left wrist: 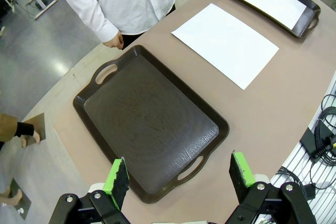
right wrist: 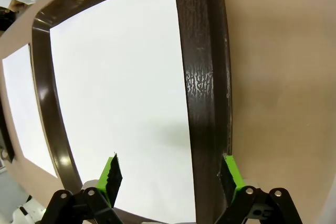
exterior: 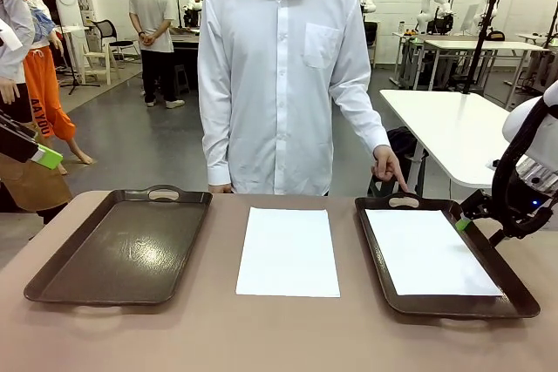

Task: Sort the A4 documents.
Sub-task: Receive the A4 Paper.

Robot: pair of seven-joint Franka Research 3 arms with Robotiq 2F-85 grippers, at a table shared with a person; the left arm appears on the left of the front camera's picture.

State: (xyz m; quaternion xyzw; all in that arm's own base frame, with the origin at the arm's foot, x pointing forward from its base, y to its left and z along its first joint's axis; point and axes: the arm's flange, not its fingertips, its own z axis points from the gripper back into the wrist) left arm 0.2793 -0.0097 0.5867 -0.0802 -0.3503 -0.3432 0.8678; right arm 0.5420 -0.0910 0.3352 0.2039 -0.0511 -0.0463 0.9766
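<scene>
Roughly half done — first sheet (exterior: 432, 250) lies in right tray (exterior: 453, 309); second sheet (exterior: 289, 251) on worktop (exterior: 279, 337) between trays, unsorted; left tray (exterior: 122, 250) bare. Wide, empty: left hand (left wrist: 179, 171), right hand (right wrist: 170, 170).

No text, label, brand or number can be read on the trays or sheets in any view. The A4 document (exterior: 288, 252) on the surface (exterior: 288, 337) and the A4 document (exterior: 432, 252) in the right tray (exterior: 373, 259) show plain white faces, and the left tray (exterior: 122, 250) shows only a grained dark brown finish.
</scene>
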